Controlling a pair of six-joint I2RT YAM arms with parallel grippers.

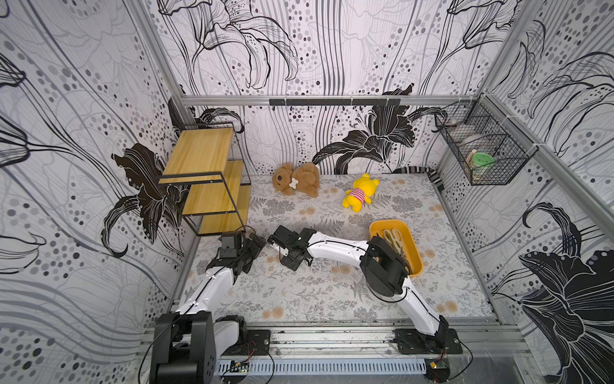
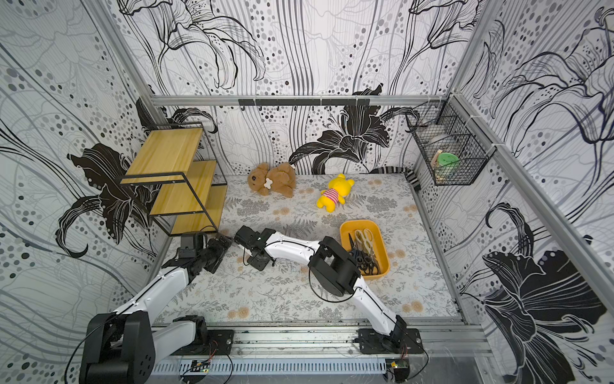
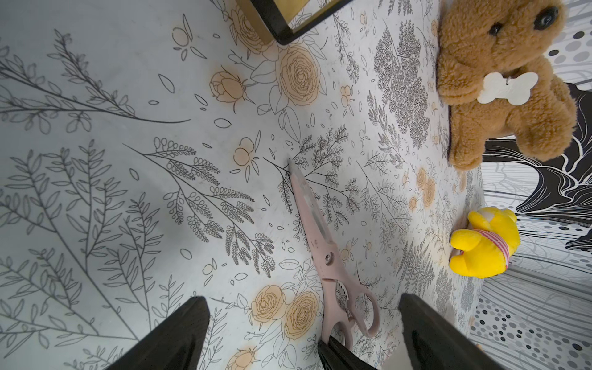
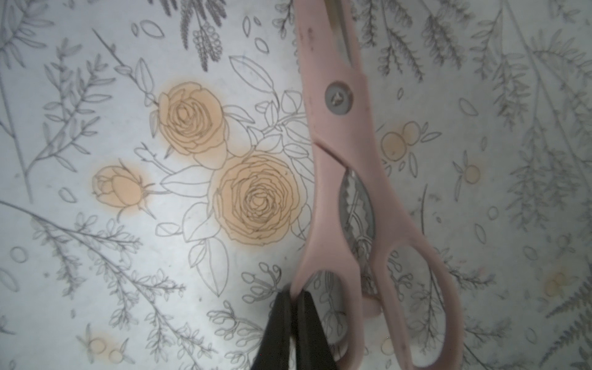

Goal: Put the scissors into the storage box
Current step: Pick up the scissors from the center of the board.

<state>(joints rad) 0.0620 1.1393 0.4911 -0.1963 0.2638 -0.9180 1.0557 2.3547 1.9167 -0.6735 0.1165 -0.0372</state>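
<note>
Pink scissors (image 4: pixel 346 160), apparently last outside the storage box (image 2: pixel 360 222), clenched by right end effector (image 4: pixel 293 296); left end effector (image 3: pixel 301 301) released.

Enclosure closed on three sides. All walls in wallpaper (image 1: pixel 349 50): large black-line lilies, grey dots, wavy stripes on white. Horizontal aluminium rail (image 1: pixel 226 99) across back wall, upper centre of both top views, carrying a black hook bar (image 1: pixel 332 101). Pale sheet over counter (image 1: pixel 299 292), printed in grey ferns and peach roses; print sharp in left wrist view, soft in right wrist view. Three-tier shelf unit (image 1: pixel 199 151), yellow wood boards in black metal frame, left of centre, at back-left corner. Black wire basket (image 1: pixel 481 146) hung on wall at upper right of frame. Light even, diffuse.
</note>
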